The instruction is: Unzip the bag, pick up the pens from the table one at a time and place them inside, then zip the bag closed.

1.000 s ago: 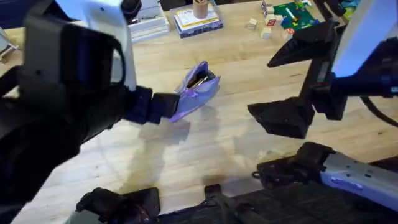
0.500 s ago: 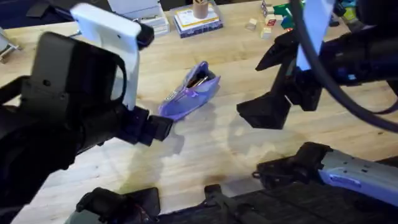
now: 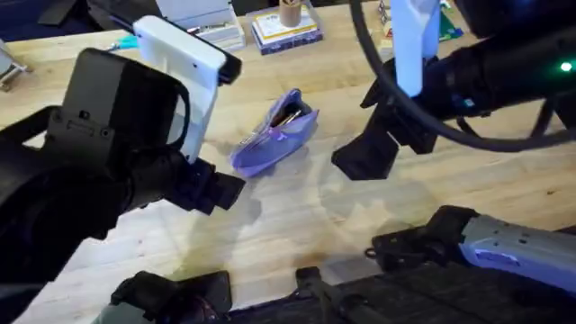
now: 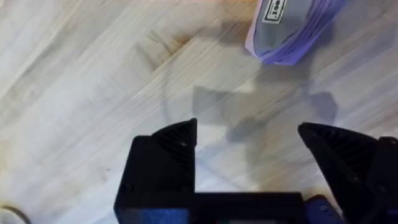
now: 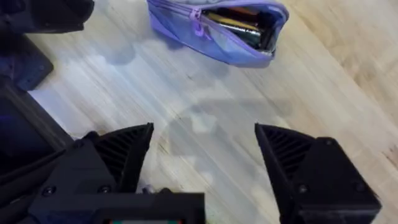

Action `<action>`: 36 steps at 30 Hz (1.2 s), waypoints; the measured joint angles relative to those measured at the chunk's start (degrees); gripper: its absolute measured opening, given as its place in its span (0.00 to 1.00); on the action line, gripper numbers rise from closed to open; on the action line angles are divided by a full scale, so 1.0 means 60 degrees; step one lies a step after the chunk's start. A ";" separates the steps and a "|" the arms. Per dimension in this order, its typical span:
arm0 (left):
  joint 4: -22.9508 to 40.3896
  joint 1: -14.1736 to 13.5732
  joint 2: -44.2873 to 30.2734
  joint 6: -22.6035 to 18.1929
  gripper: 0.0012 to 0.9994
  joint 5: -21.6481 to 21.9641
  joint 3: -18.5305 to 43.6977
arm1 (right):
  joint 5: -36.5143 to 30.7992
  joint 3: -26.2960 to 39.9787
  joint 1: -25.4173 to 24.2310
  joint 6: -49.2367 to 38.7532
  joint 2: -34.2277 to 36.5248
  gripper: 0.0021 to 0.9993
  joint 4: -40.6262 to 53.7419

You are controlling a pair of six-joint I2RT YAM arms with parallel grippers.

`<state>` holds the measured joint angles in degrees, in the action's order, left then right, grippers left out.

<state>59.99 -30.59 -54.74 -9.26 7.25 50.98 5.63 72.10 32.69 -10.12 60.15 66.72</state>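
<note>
You are looking down on the table (image 3: 297,225), pale wood planks, with bare wood across its middle and near part. Clutter, a stack of books (image 3: 286,31) and coloured blocks (image 3: 396,27), lines the far edge.

Your left arm comes in from the near left, large and dark. Its gripper (image 3: 220,189) hangs with jaws spread wide and nothing between them, just short of the bag's near end. Bare wood lies under its fingers (image 4: 171,152).

Your right arm reaches in from the far right. Its gripper (image 3: 364,157) is also spread wide and empty, beside the bag with a strip of bare table between them.

The bag (image 3: 274,139) lies on the table between the two grippers, touched by neither. Its zip is undone at the far end, and the mouth gapes there. The pens (image 5: 239,22) sit inside the mouth, dark and yellowish.
</note>
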 joint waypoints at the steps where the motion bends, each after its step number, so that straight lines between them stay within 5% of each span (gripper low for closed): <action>1: -0.0023 0.0000 0.0001 -0.0228 0.99 -0.0002 0.0004 | 0.0000 0.0000 0.0000 0.0051 0.0043 1.00 0.0000; 9: -0.0448 0.0399 0.0001 -0.2176 0.99 -0.0963 0.0000 | 0.0000 0.0000 0.0000 0.0563 0.0428 1.00 -0.0018; 20: 0.0130 0.2636 0.0254 -0.4253 1.00 -0.3394 0.0000 | -0.0007 0.0000 0.0000 0.0658 0.0494 1.00 -0.0310; 30: -0.0252 0.4498 0.1845 -0.5218 1.00 -0.4401 -0.0376 | -0.0007 0.0000 0.0000 0.0658 0.0494 1.00 -0.0427; 36: -0.0439 0.5107 0.1766 -0.6768 0.99 -0.6473 -0.1069 | -0.0007 0.0000 0.0000 0.0658 0.0496 1.00 -0.0901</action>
<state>57.35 0.05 -44.15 -49.86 -31.59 44.57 5.58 72.10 32.69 -6.17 63.12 61.31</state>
